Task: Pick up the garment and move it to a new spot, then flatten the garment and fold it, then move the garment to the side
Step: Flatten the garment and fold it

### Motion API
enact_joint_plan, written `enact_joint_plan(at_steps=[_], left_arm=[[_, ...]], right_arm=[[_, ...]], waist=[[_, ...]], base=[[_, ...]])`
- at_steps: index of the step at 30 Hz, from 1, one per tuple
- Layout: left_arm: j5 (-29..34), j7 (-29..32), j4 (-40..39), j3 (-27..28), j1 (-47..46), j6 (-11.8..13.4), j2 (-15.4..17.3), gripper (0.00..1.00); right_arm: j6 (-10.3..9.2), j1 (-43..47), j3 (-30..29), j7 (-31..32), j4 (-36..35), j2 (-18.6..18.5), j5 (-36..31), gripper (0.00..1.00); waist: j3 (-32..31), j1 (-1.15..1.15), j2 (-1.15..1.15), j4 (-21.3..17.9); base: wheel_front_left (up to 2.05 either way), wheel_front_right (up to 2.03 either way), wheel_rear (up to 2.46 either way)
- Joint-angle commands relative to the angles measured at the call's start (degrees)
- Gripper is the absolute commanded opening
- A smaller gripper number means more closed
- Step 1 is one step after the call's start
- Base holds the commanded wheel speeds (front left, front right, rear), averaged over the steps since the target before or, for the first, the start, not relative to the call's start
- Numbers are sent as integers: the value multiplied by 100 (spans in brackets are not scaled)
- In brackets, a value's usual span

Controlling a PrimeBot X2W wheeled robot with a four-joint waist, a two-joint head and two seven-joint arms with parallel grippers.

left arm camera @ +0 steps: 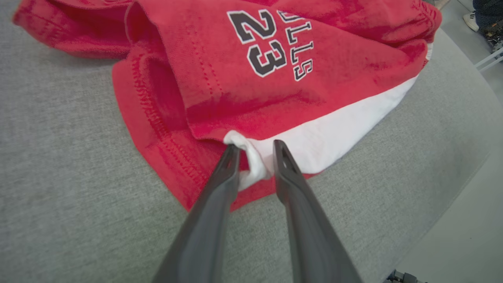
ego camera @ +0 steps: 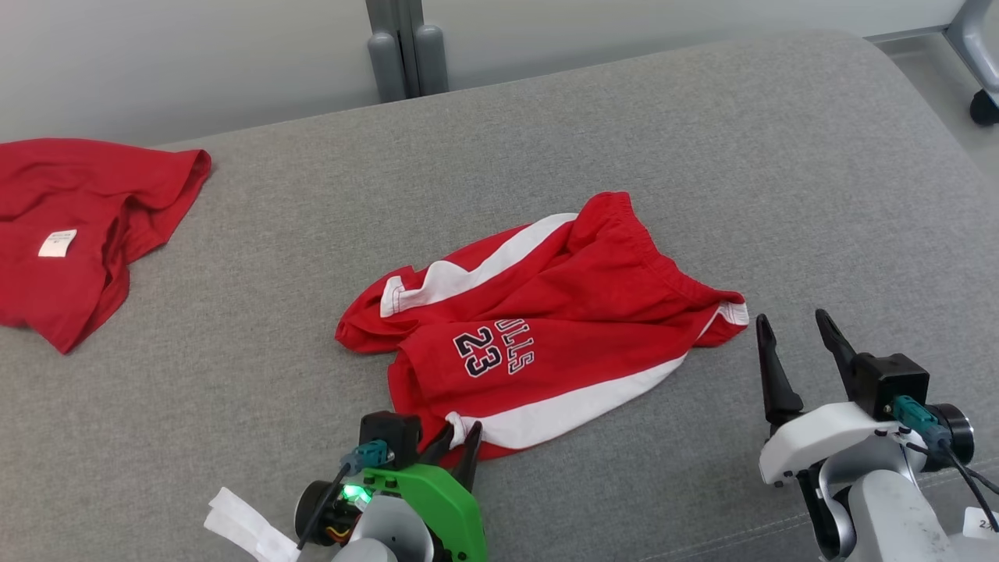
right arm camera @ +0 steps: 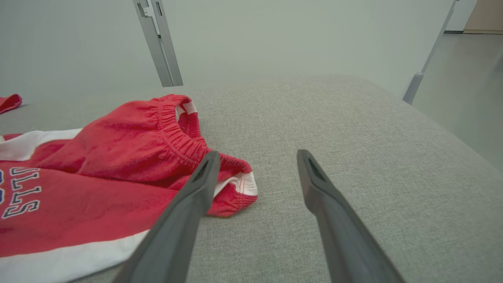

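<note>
The garment is a pair of red shorts with white side stripes and a "23" print, lying crumpled on the grey padded surface. My left gripper is at its near hem. In the left wrist view the garment has a white corner bunched between the two fingers, and the left gripper is closing on it. My right gripper stands open just right of the waistband end. In the right wrist view the garment lies to the left, and the right gripper holds nothing.
A second red garment with a white label lies at the far left. White paper strips lie by my left wrist. A grey post stands behind the surface. The surface's edge drops to the floor at right, near a chair wheel.
</note>
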Motion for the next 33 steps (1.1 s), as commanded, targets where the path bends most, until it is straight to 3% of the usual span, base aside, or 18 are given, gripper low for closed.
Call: enact_joint_plan(at_steps=[1, 4, 7, 13, 20, 22, 23, 25, 30, 33], left_arm=[[-47, -60, -12, 14, -99, 41, 29, 36], [-109, -148, -24, 30, -124, 96, 29, 18], [-125, -194, -30, 54, -117, 107, 41, 13], [-135, -242, -92, 49, -98, 133, 77, 17], [-158, -284, -163, 17, -59, 140, 97, 17], [-158, -297, -178, 12, -35, 152, 102, 17], [-158, -310, -186, 10, -23, 153, 104, 17], [-164, -310, -198, 1, 6, 158, 106, 15], [-209, -295, -204, -26, 85, 165, 117, 3], [-216, -266, -215, -59, 95, 161, 121, 8]], right_arm=[[-8, -84, -94, 48, 99, -8, -169, 100], [-8, -185, -266, 117, 381, -10, -508, 100], [-8, -343, -389, 106, 704, -64, -712, 100], [-8, -835, -493, 77, 1530, -184, -978, 100], [-8, -1396, -176, 26, 2485, -335, -911, 100], [-8, -1527, -91, 22, 2724, -376, -862, 61], [-8, -1571, -60, 0, 2813, -402, -841, 46], [-8, -1642, 26, -26, 3008, -421, -766, 31], [-8, -1815, 246, -89, 3394, -507, -560, 16], [-8, -1894, 346, -134, 3552, -532, -493, 15]], waist=[[17, 0, 0, 28], [53, 0, 0, 92], [79, 0, 0, 157], [123, 0, 0, 302], [129, 0, 0, 429], [117, 0, 0, 457], [108, 0, 0, 468], [85, 0, 0, 490], [43, 0, 0, 490], [35, 0, 0, 473]], base=[[0, 0, 0], [0, 0, 0], [0, 0, 0], [0, 0, 0], [0, 0, 0], [0, 0, 0], [0, 0, 0], [0, 0, 0], [0, 0, 0], [0, 0, 0]])
